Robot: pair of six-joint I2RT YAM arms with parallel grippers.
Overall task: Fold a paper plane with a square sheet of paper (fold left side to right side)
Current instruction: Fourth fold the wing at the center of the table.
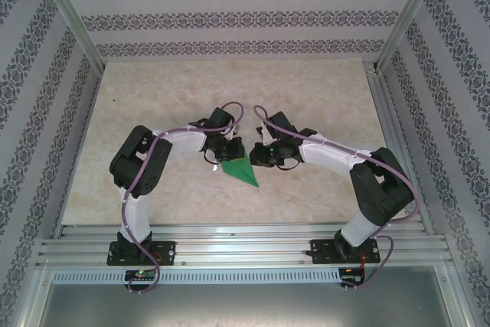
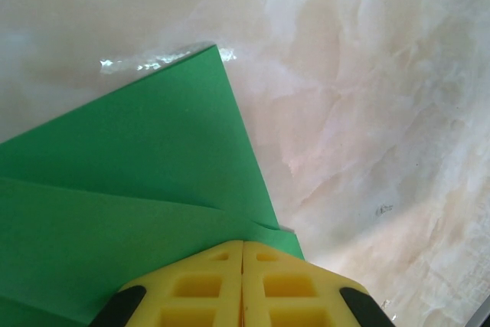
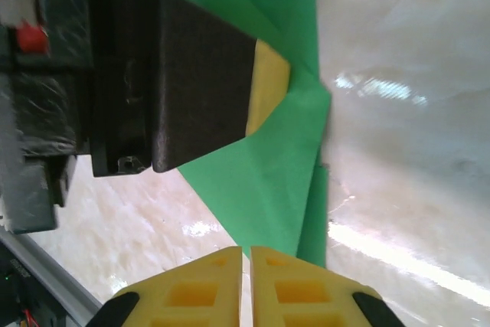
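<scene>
The bright-green sheet of paper (image 1: 243, 170) lies folded on the table as a narrow shape with its point toward the near right. Layered flaps and a crease show on the paper (image 2: 138, 174) in the left wrist view. My left gripper (image 1: 222, 156) rests on the paper's far left end; its yellow fingers (image 2: 243, 244) meet with no gap, tips down on the green surface. My right gripper (image 1: 257, 157) is at the paper's right edge, and its fingers (image 3: 246, 249) stand nearly together with a thin slit, tips over the paper (image 3: 276, 174). The left gripper's yellow tip (image 3: 268, 82) sits opposite on the paper.
The pale marbled tabletop (image 1: 191, 89) extends far beyond the arms. Aluminium rails (image 1: 245, 239) run along the near edge by the arm bases. Patterned walls and metal posts (image 1: 73, 13) enclose the left, right and back.
</scene>
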